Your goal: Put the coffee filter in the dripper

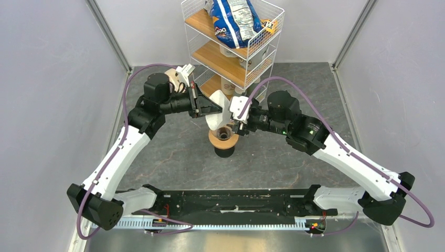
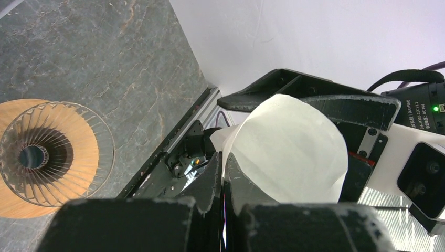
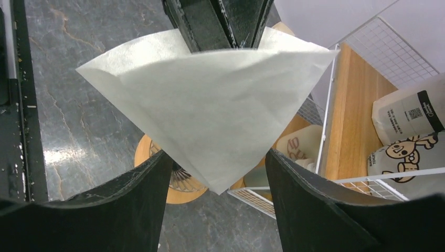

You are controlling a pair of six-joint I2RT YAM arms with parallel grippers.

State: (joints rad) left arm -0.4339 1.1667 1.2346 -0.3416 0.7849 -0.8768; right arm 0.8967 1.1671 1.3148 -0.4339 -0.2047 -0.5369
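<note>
The white paper coffee filter [image 1: 218, 114] hangs in the air, point toward my right gripper, just above and behind the dripper [image 1: 224, 138], a tan ring on a dark body. My left gripper [image 1: 209, 109] is shut on the filter's wide edge; in the left wrist view the jaws [image 2: 224, 164] pinch the paper [image 2: 288, 152], with the dripper [image 2: 47, 152] at the left. My right gripper [image 1: 232, 123] is open. In the right wrist view its fingers [image 3: 216, 155] stand apart on either side of the filter's tip [image 3: 210, 105], with the dripper [image 3: 183, 194] below.
A white wire rack with wooden shelves [image 1: 236, 47] stands right behind the dripper, with a blue chip bag [image 1: 233, 18] on top and cups and packets [image 3: 404, 121] on lower shelves. Grey walls close in both sides.
</note>
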